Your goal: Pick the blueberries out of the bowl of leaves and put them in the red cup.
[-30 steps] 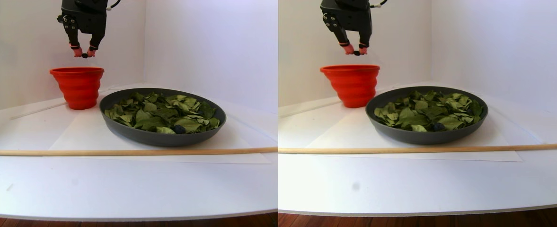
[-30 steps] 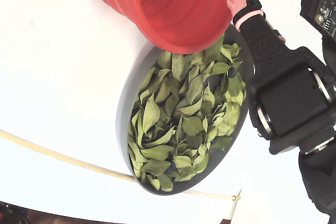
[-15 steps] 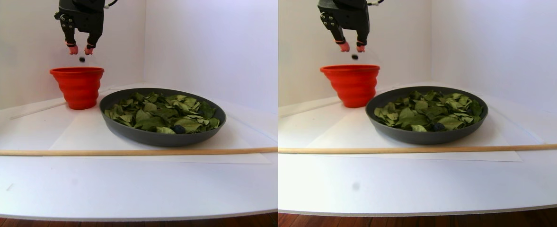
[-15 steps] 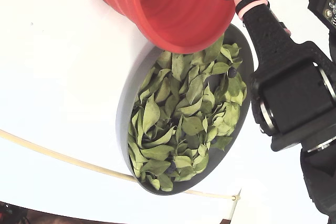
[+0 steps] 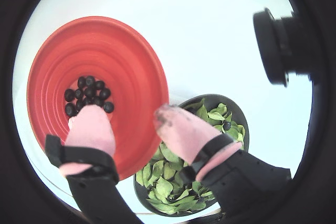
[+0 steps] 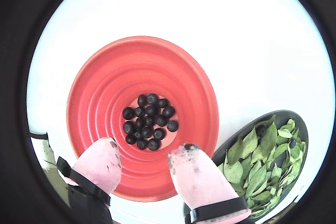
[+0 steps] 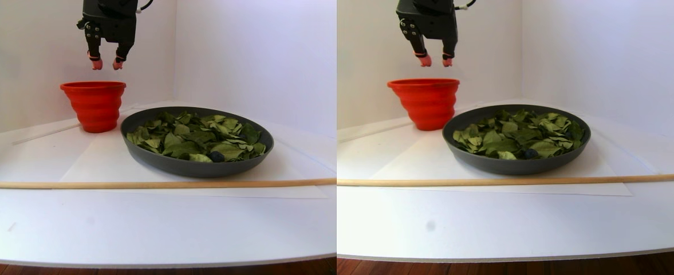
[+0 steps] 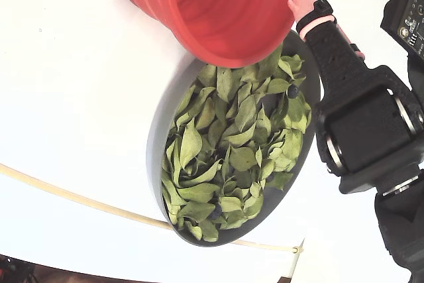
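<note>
In the stereo pair view's upper left, the gripper (image 7: 106, 63) hangs above the red cup (image 7: 94, 106), pink fingertips (image 6: 100, 165) spread and empty. Blueberries (image 6: 148, 120) cluster on the cup's floor. Just right, touching the cup, the bowl (image 7: 196, 166) holds leaves (image 7: 193, 137) and a few berries. A wooden rod (image 7: 153, 184) crosses the white bench (image 7: 142, 223) in front.

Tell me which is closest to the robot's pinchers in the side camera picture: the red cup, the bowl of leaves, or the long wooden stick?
Measured from the gripper, in the stereo pair view:
1. The red cup, right underneath.
2. The bowl, lower and to the right.
3. The wooden stick, lying across the front, farthest.
</note>
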`<action>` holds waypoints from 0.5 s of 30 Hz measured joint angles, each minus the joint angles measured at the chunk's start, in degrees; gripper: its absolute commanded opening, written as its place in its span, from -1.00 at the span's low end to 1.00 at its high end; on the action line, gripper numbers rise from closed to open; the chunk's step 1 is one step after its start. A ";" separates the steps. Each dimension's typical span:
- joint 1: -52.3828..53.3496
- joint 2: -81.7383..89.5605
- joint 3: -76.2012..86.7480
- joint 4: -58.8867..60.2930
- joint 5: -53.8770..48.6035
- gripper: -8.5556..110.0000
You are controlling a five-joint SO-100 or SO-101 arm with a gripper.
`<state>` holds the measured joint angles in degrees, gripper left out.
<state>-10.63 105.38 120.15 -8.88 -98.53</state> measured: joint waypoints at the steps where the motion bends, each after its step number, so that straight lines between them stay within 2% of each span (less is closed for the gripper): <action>1: 0.18 0.00 0.44 0.00 -0.18 -0.57; 15: 4.13 4.04 1.93 2.72 -1.05 -0.59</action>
<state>-6.50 109.42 122.08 -6.15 -99.58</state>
